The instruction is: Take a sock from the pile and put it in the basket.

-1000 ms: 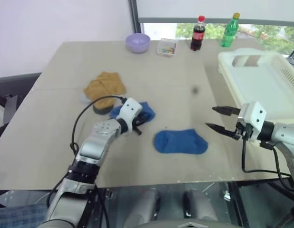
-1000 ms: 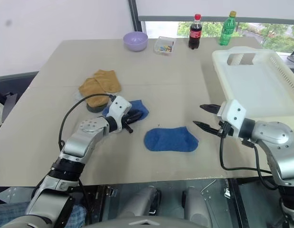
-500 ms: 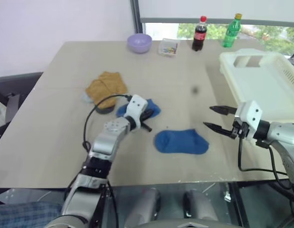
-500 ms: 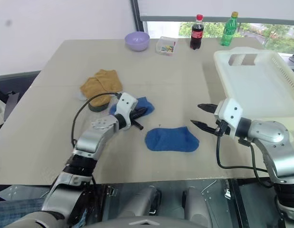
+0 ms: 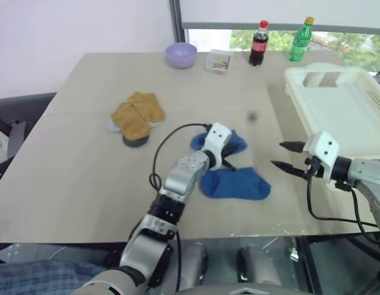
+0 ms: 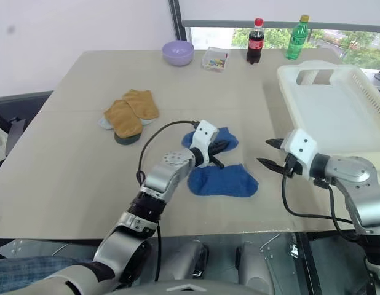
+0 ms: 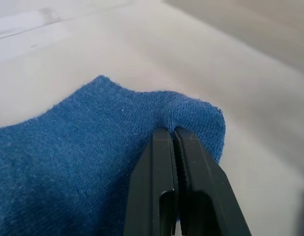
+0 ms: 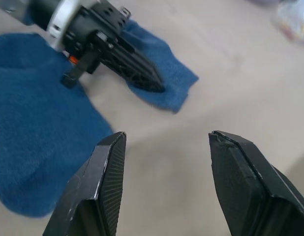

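The pile (image 5: 136, 114) of mustard-tan socks lies left of centre, with a dark grey round piece (image 5: 134, 141) under its near edge. My left gripper (image 5: 232, 149) is shut on one end of a royal-blue sock (image 7: 93, 162), and the cloth bunches at its tip. That sock (image 6: 227, 136) is just above a second blue sock (image 5: 236, 184) lying flat on the table. My right gripper (image 5: 287, 157) stands open and empty a short way to the right. It points at the held sock (image 8: 167, 83). The cream-white basket (image 5: 337, 104) stands at the right edge.
At the far edge stand a lilac bowl (image 5: 179, 54), a small clear box (image 5: 217, 61), a cola bottle (image 5: 258, 43) and a green bottle (image 5: 299, 39). The table's front edge runs just below the flat blue sock.
My left gripper has carried the blue sock to the right, away from the pile and toward the right gripper. The right gripper has dipped slightly and stays open.
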You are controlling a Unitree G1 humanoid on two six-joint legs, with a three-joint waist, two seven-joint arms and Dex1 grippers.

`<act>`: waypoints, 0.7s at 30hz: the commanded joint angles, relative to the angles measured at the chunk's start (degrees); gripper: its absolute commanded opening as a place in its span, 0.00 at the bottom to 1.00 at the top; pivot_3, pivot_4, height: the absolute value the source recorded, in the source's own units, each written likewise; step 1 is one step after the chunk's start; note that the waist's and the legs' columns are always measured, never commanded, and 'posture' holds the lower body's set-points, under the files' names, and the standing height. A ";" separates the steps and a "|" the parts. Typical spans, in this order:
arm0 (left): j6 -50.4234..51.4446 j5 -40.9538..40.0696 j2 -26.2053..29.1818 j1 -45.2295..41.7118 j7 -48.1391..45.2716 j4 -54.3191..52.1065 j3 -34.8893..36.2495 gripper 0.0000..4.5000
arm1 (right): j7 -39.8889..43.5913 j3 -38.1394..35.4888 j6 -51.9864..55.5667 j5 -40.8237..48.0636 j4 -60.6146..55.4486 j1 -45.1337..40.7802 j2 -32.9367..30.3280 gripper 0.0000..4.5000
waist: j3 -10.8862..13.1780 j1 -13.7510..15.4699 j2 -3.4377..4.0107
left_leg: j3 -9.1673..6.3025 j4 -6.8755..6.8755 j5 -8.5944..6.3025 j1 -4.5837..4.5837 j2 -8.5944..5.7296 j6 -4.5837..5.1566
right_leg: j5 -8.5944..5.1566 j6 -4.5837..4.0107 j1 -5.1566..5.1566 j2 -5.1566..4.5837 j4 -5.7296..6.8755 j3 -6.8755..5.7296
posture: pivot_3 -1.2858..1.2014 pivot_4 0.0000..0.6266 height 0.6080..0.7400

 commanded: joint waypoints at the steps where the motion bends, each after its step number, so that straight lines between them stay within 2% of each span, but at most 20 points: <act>1: -2.39 -1.80 -2.45 -0.29 -0.01 -1.98 1.29 0.07 | -3.73 0.68 12.98 -1.39 0.57 -2.65 -2.87 0.61 | 0.00 0.04 0.00 | 0.00 0.02 0.00 -0.01 0.00 0.00 | 0.00 0.00 -0.01 0.00 0.00 0.01 | 0.52 0.24 1.00; 4: -3.00 -4.69 -4.14 0.94 0.63 -4.30 4.42 0.28 | -7.98 1.90 21.02 -0.73 1.12 -5.91 -0.03 0.61 | 0.01 -0.08 -0.02 | 0.00 0.04 0.00 -0.03 0.00 0.01 | 0.00 0.00 0.00 -0.01 -0.01 -0.01 | 0.52 0.24 1.00; 7: -1.42 -5.30 -2.49 2.86 -1.11 -8.77 4.13 0.61 | -12.10 1.82 27.67 1.43 1.64 -9.78 5.63 0.61 | 0.02 -0.43 -0.03 | 0.00 0.02 0.00 -0.04 0.04 0.00 | 0.00 -0.01 -0.06 0.01 0.03 0.01 | 0.52 0.24 1.00; 14: 6.93 -8.73 5.99 5.13 -4.55 -20.43 6.09 0.61 | -16.84 4.20 34.23 1.97 3.89 -14.17 13.86 0.61 | 0.00 -1.27 0.01 | 0.01 0.02 0.00 -0.09 0.01 -0.01 | 0.00 -0.02 -0.12 0.01 0.07 0.03 | 0.52 0.24 1.00; 19: 5.92 -6.82 14.15 4.97 -3.76 -15.24 10.82 0.61 | -20.62 2.78 36.38 2.79 8.67 -17.14 19.81 0.61 | -0.01 -1.63 0.02 | 0.01 0.02 0.01 -0.04 0.00 -0.01 | 0.00 -0.02 -0.15 0.04 0.12 0.06 | 0.52 0.24 1.00; 21: 5.53 -6.95 15.73 4.79 -3.63 -12.75 12.12 0.61 | -21.62 1.56 37.14 3.80 10.38 -18.20 22.24 0.61 | -0.01 -1.70 0.03 | 0.02 -0.01 0.01 -0.02 0.01 -0.02 | 0.00 -0.03 -0.17 0.07 0.15 0.07 | 0.52 0.24 1.00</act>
